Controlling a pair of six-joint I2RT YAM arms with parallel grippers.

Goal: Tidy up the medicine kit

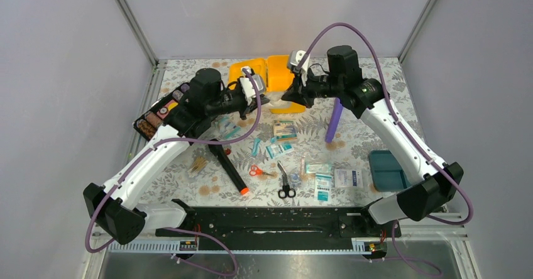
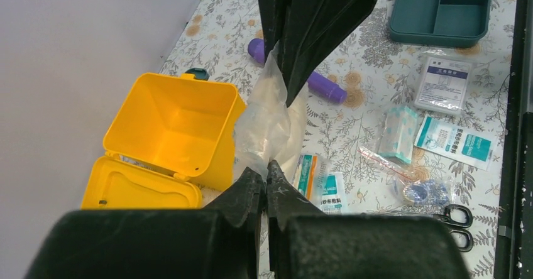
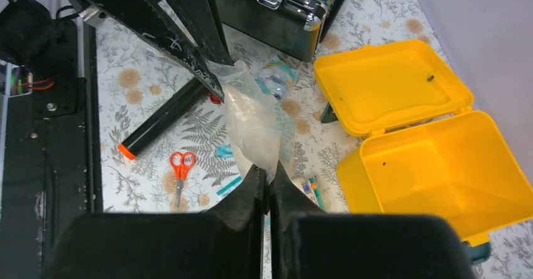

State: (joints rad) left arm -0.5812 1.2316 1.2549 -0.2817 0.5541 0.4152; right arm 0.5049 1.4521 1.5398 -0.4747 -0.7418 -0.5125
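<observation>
The bright yellow rectangular plastic box [image 1: 276, 81] stands open at the far side of the floral-patterned desk [image 1: 352, 150], its hinged lid lying flat beside it. Its teal compartmented plastic insert tray [image 1: 386, 169] sits well apart, near the right arm's base.

A crumpled clear plastic bag [image 2: 267, 122] is held up just beside the box. The left arm's fingers [image 2: 248, 188] are together, clamped on one end. The right arm's fingers [image 3: 248, 191] are pressed together on the opposite end. What is inside the bag is too hazy to tell.

The main risk is the double grip. If the arms pull apart, the thin film could tear or slide out of one pinch. If they close in, the bag goes slack and bunches.

The bag looks to hang beside the box, not over it. A release here would likely drop it onto the paper packets below.

The box appears light, so a brush from either wrist could shove it or tip the lid.
</observation>
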